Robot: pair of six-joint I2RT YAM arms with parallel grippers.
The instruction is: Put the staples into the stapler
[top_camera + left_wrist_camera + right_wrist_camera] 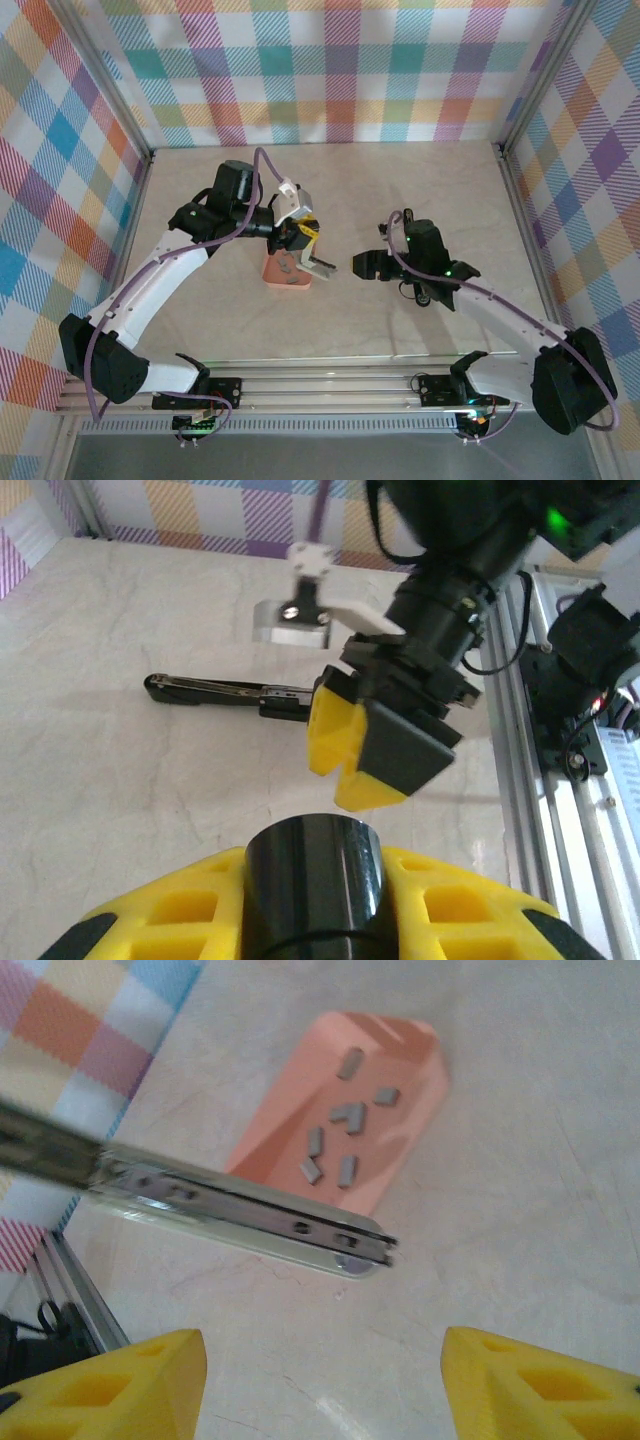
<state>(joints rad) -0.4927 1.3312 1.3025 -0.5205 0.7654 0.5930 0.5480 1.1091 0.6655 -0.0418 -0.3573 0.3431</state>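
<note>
- Aluminium rail [330, 385] runs across 6 o'clock of the top view, with both arm bases bolted on it.
- Right gripper [360, 265] sits at 3 o'clock of table centre and points toward 9. Its fingers [120, 1380] are spread wide with nothing between them.
- Stapler [320, 266] is a slim metal piece in the gap between the grippers, at 9 o'clock of the right gripper and about 4 o'clock of the left gripper [302, 240]. From above I can see that the left fingers hold it.
- In the right wrist view the stapler's metal channel cuts in from 9 o'clock to mid-frame and crosses in front of the tray's near edge. Its 9 o'clock end is blurred and cut off by the frame.
- Pink tray [290, 1090] lies at 12 o'clock of the channel tip. In the top view the left gripper covers its far end.
- Staples [345, 1115]: seven small grey strips lie loose and scattered on the tray floor, two of them touching.
- In the left wrist view, the left gripper's yellow fingers flank a black round part [315, 870] at 6 o'clock. They clamp it; it is part of the stapler.
- In the same view the right gripper's yellow fingers hide the 3 o'clock end of a dark bar [210, 689] lying on the table. This is not part of the held stapler.
- Farthest out are the pale marbled table [400, 180] and the plaid walls [330, 70] at 9, 12 and 3 o'clock.
</note>
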